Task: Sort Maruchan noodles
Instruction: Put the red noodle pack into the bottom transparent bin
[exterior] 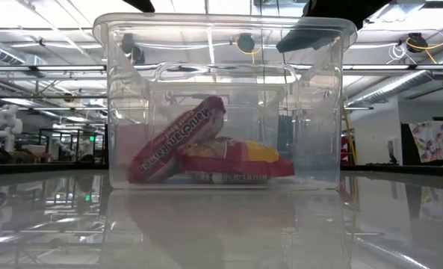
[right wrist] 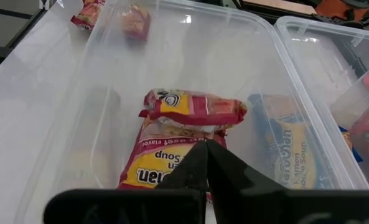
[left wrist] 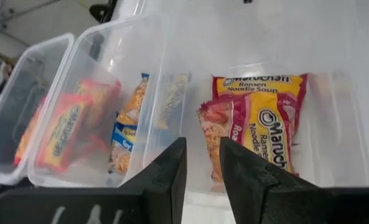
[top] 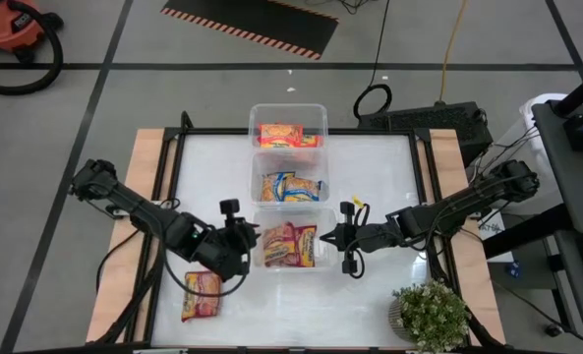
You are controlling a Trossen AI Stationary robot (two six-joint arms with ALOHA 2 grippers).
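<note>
Three clear bins stand in a column down the table's middle. The far bin holds orange-red Maruchan packets. The middle bin holds blue-yellow packets. In the near bin lie red-yellow packets; one leans tilted on the others. One orange-red packet lies flat on the table, near-left. My left gripper stands at the near bin's left wall, slightly open and empty. My right gripper hovers at that bin's right rim, shut and empty.
A potted plant stands at the table's near right corner. Wooden strips run along the left and right table edges. Bare white tabletop lies on both sides of the bin column.
</note>
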